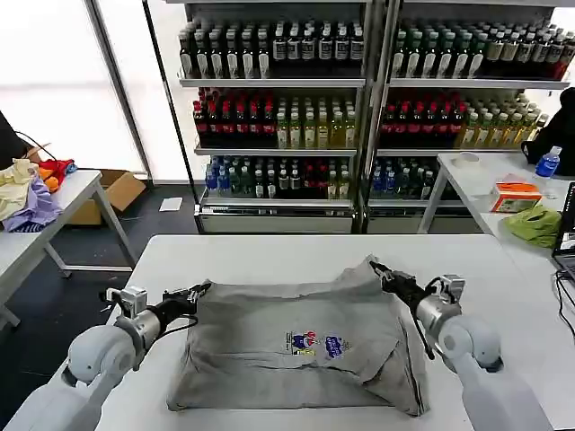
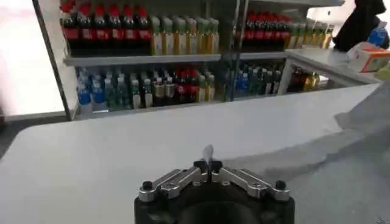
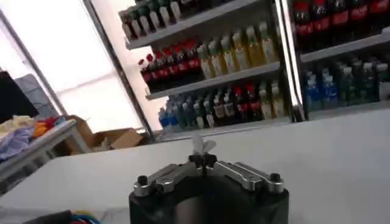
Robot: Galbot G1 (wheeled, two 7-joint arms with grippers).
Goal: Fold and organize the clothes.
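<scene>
A light grey shirt (image 1: 296, 346) with a small multicoloured chest print (image 1: 314, 344) lies partly folded on the white table (image 1: 269, 256). My left gripper (image 1: 199, 289) is shut on the shirt's far left corner, just above the tabletop. At the far right corner my right gripper (image 1: 375, 268) is shut on the fabric, which rises in a small peak there. In the left wrist view a sliver of grey cloth sticks out of the closed gripper (image 2: 209, 164), and the shirt (image 2: 359, 176) spreads off to one side. In the right wrist view a tuft of cloth pokes from the closed gripper (image 3: 202, 159).
Shelves of bottles (image 1: 278, 108) stand behind the table. A side table on the left carries a heap of coloured clothes (image 1: 27, 193), with a cardboard box (image 1: 112, 193) on the floor beside it. The table on the right holds an orange box (image 1: 515, 196), a green cloth (image 1: 535, 224) and a bottle (image 1: 547, 162).
</scene>
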